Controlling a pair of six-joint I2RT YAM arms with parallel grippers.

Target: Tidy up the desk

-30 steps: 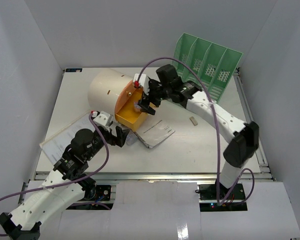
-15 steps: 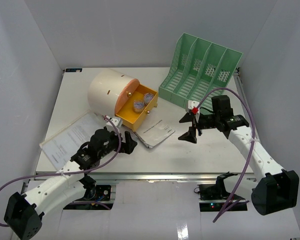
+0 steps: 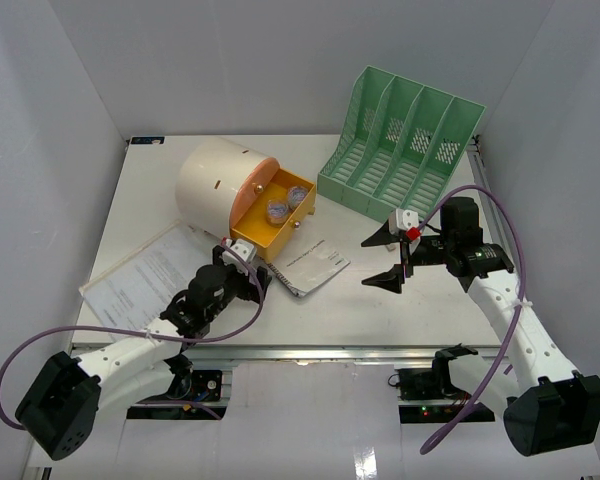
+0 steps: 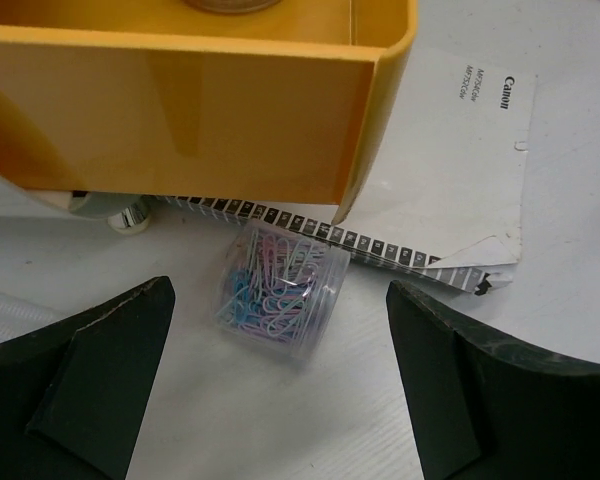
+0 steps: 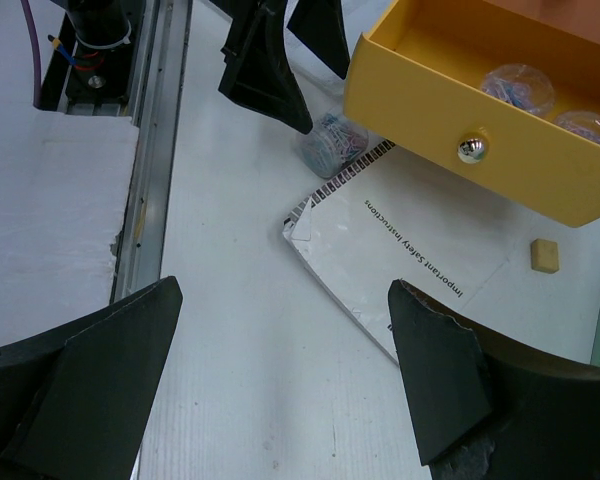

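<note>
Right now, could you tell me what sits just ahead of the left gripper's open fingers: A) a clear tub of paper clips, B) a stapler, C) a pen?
A: the clear tub of paper clips sits on the desk ahead of the left gripper, beside the yellow drawer.

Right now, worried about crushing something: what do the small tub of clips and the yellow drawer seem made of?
The tub looks like thin clear plastic, glossy: the pastel clips show through its wall. The yellow drawer looks like smooth moulded plastic, semi-gloss, with soft reflections on its front; painted metal cannot be ruled out.
</note>
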